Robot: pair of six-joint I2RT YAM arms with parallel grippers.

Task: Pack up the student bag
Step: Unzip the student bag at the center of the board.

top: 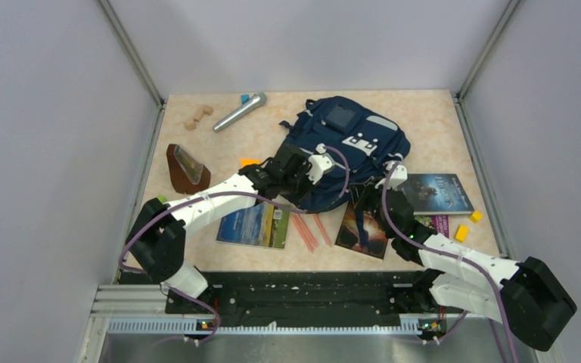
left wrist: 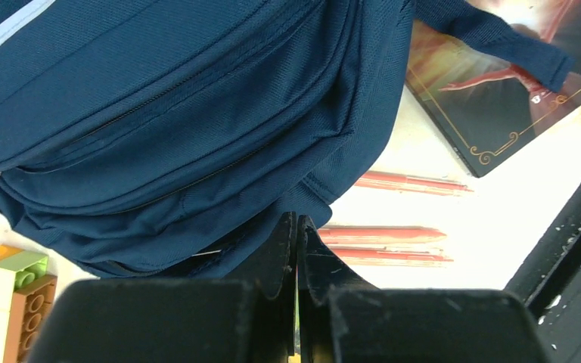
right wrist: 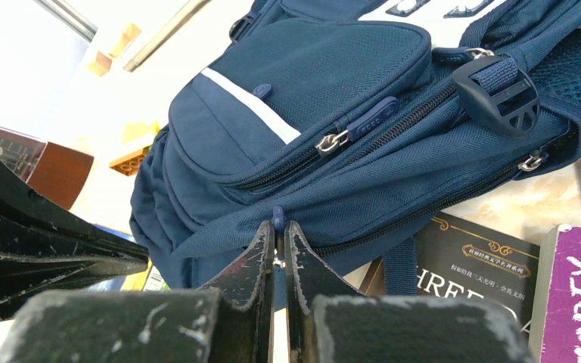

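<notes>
The student bag (top: 348, 140), navy with light grey stripes, lies at the table's middle back. My left gripper (top: 302, 189) is at its lower left side. In the left wrist view that gripper (left wrist: 296, 219) is shut, its tips pinched together on the bottom hem of the bag (left wrist: 159, 113). My right gripper (top: 374, 190) is at the bag's lower right side. In the right wrist view it (right wrist: 278, 227) is shut on a small blue zipper pull (right wrist: 277, 215) that sticks up between the tips, on the side of the bag (right wrist: 310, 91).
Several red pens (top: 306, 227) lie just below the bag. Books lie around it: a green one (top: 253, 225), a dark one (top: 363, 231) partly under a strap, another (top: 437, 193) at the right. A silver cylinder (top: 240, 111), wooden blocks (top: 197, 117) and a brown wedge (top: 187, 168) lie at the left.
</notes>
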